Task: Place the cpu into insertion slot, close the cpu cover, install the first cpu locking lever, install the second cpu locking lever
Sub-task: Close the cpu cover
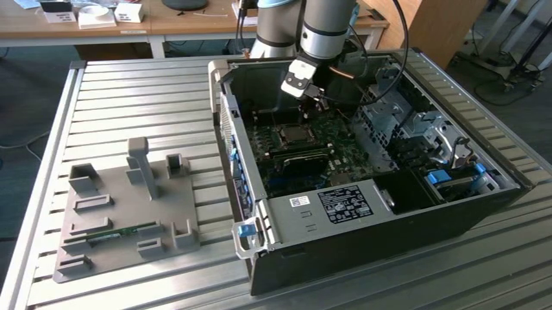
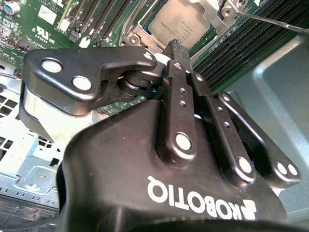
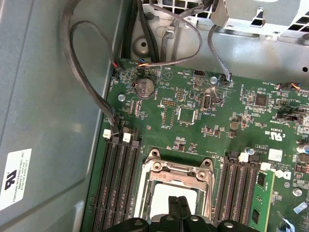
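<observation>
ROBOT AT WORK IN A COMPUTER: The arm's tool [image 1: 306, 116] reaches into an open computer case [image 1: 371, 226] lying on a slatted metal surface [image 1: 129, 90]. In the exterior view, a grey parts tray [image 1: 129, 219] sits at 8 o'clock from the case. In both wrist views the tool's two fingertips [image 3: 172, 203] are pressed together with nothing between them. They hang just over the cpu [image 2: 181, 24], and whether they touch it cannot be told. The cpu lies flat in the insertion slot [image 3: 150, 166] on the green motherboard [image 3: 193, 116], with the cpu cover [image 2: 137, 30] framing its silvery top. Black memory slots [image 3: 120, 179] flank the insertion slot on two sides.
</observation>
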`<state>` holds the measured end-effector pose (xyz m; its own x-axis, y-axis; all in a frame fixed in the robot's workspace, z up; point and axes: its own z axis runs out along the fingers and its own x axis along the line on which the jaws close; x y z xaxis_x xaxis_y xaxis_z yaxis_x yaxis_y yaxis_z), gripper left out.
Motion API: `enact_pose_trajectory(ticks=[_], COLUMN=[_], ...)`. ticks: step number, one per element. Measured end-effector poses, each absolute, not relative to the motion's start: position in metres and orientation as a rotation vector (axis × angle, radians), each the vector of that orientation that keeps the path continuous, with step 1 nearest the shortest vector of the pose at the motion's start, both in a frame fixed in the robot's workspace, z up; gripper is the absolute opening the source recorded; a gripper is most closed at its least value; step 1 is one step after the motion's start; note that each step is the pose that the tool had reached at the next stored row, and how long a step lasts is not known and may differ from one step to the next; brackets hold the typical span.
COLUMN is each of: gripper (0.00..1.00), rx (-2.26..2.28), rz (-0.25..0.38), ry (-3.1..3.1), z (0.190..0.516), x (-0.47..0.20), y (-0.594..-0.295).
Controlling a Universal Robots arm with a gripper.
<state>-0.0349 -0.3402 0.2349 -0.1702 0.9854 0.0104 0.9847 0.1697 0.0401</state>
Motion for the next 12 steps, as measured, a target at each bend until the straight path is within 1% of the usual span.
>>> enact_pose_trajectory(ticks=[12], gripper=[0.11], rx=[1.993], rz=[0.059], ry=[2.405], z=[0.2348], x=[-0.0349], y=[-0.3402])
